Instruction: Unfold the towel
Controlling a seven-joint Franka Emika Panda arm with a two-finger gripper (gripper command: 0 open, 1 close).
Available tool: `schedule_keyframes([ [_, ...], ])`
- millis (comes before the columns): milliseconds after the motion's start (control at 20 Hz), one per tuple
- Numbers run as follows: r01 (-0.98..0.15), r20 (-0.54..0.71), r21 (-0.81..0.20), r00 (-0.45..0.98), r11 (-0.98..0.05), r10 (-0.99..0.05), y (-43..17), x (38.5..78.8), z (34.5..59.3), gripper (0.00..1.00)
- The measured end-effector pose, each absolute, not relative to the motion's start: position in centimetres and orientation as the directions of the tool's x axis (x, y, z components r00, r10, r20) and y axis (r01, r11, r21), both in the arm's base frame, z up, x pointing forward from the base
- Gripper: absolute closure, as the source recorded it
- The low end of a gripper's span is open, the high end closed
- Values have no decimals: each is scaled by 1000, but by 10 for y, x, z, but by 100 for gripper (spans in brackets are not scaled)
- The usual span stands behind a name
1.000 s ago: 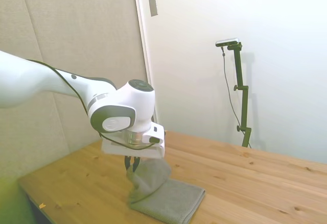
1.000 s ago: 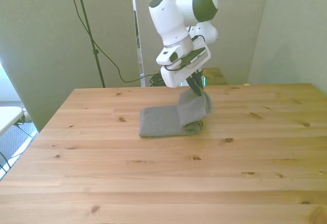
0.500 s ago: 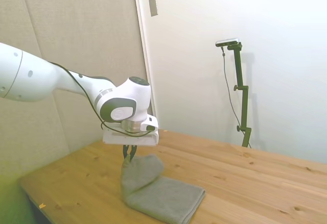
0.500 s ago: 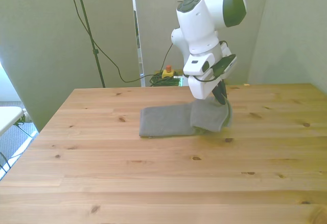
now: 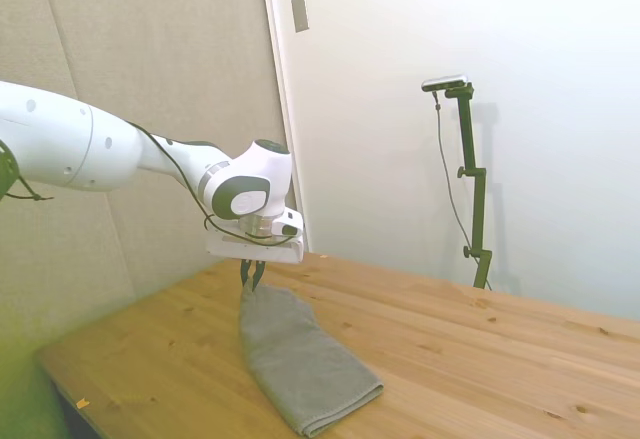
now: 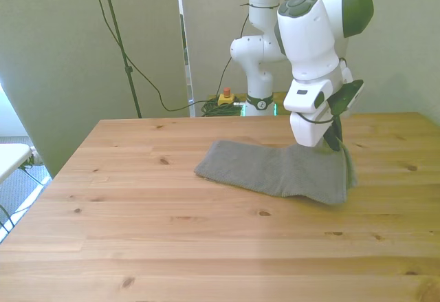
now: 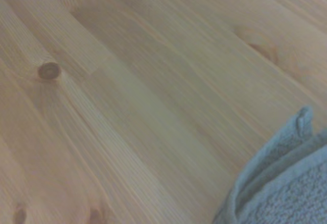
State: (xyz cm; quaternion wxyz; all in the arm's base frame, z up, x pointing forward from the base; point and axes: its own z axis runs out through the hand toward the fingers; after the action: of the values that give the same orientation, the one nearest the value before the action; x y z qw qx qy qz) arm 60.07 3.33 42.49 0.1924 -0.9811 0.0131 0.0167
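The grey-olive towel (image 6: 278, 170) lies stretched out in a long strip on the wooden table (image 6: 172, 247), reaching from the middle toward the front view's right. My gripper (image 6: 337, 142) is shut on the towel's edge at that right end and holds it slightly raised. From the side, the gripper (image 5: 251, 280) pinches the towel (image 5: 300, 359) at its far end, and the cloth slopes down from there to the table. The wrist view catches a layered corner of the towel (image 7: 286, 188) over bare wood.
A yellow device with a red button (image 6: 225, 98) sits behind the table. Black cables (image 6: 137, 68) hang by the wall at the front view's left. The table's far edge (image 5: 70, 384) lies close to the arm in the side view.
My gripper has carried the towel's edge toward the front view's right and lower. The upper layer has been pulled over, so the folded stack has opened into one long strip.
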Motion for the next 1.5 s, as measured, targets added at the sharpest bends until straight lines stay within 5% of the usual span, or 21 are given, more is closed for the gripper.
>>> schedule_keyframes([
  [200,-28,-95,-386,995,-922,9,40,605,410,0],
  [650,11,-138,-404,988,-915,72,54,599,421,0],
  [1050,-265,-89,-253,964,-931,-250,40,578,445,0],
  [1300,-468,-60,-200,883,-861,-466,1,505,462,0],
  [1500,-588,15,-153,802,-794,-597,29,440,467,0],
])
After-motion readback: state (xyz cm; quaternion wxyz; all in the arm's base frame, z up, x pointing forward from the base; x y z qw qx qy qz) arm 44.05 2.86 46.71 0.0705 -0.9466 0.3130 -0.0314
